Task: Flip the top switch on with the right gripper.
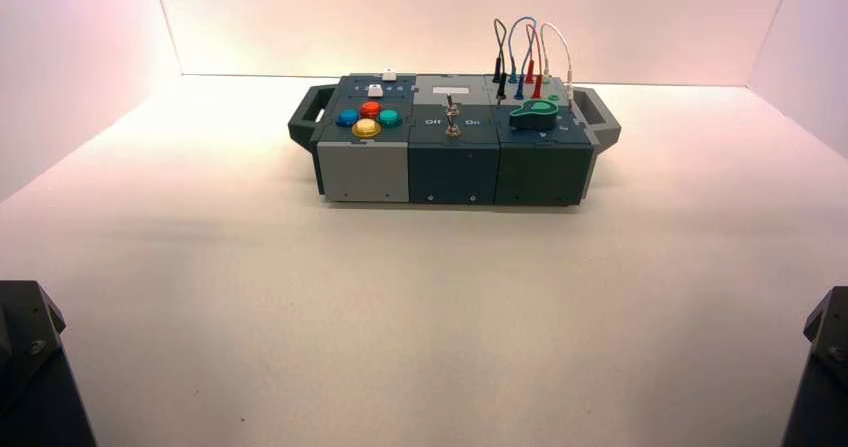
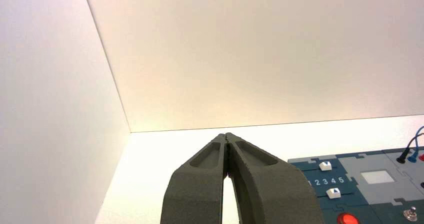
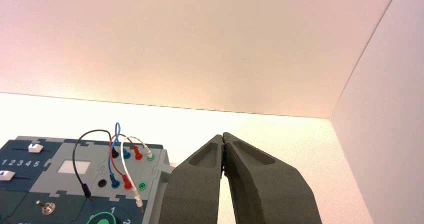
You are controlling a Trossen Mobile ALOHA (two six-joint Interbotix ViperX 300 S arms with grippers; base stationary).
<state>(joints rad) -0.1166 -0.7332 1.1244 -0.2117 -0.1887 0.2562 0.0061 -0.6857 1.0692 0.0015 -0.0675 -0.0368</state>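
The box (image 1: 452,172) stands at the far middle of the table. The top switch (image 1: 449,100) is a thin dark lever behind the shinier silver toggle (image 1: 453,124) that stands between the Off and On lettering. My right gripper (image 3: 223,135) is shut and empty, parked high at the near right, far from the box. My left gripper (image 2: 226,135) is shut and empty, parked at the near left. A small toggle (image 3: 47,208) shows in the right wrist view; I cannot tell which of the two it is.
The box carries coloured round buttons (image 1: 368,119) on its left, a green knob (image 1: 533,116) and looped wires (image 1: 530,57) on its right, and two white sliders (image 3: 35,147). White walls enclose the table. Wide bare table lies between the arms and the box.
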